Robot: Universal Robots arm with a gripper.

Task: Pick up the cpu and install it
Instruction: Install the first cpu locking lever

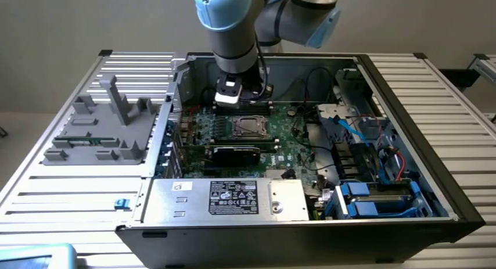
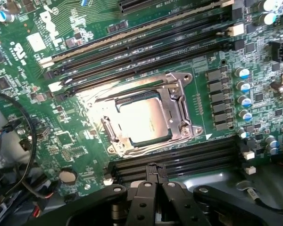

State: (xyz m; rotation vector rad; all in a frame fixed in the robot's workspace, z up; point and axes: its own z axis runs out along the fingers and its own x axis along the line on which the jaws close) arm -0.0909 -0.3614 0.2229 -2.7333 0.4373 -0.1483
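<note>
Shiny silver square cpu (image 2: 140,121) glare-washed; seating in metal-framed black socket (image 2: 179,106) unclear. Black gripper (image 2: 151,200) linkage cut by frame edge; fingertips hidden.

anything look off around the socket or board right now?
Nothing stands out. The cpu lies flat and square inside the socket frame, not tilted or overhanging. No loose parts or visible damage show on the motherboard around it. The gripper sits just above the board, next to the socket. Glare on the chip hides fine detail.
</note>
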